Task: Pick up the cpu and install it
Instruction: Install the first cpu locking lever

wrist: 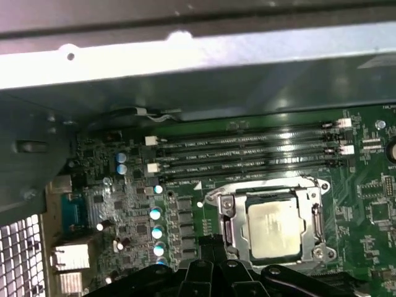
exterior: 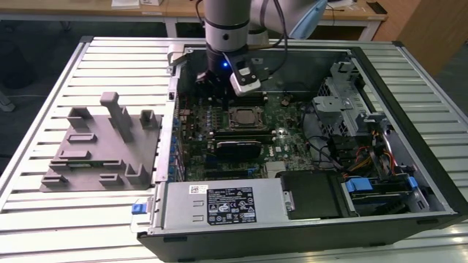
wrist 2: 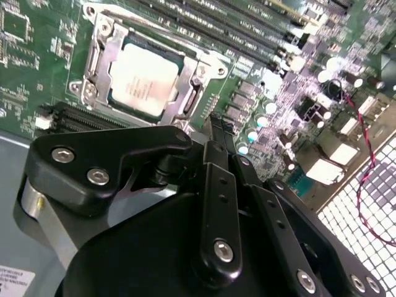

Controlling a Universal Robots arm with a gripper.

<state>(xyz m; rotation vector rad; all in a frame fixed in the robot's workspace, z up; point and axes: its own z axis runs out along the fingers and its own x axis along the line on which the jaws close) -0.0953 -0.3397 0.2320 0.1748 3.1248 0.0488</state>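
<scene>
Chip, flat and square with shiny silver top, the cpu (wrist 2: pixel 143 74), seated inside the metal socket frame (wrist 2: pixel 99 59) on the green motherboard (wrist: pixel 371 185). Black gripper (wrist 2: pixel 218 127) just beside that frame, off one edge, fingers drawn narrow together, holding nothing.

A grey moulded fixture block (exterior: pixel 98 145) lies on the slatted table (exterior: pixel 44 219), beside the open computer case (exterior: pixel 307 230) toward the exterior view's left.
</scene>
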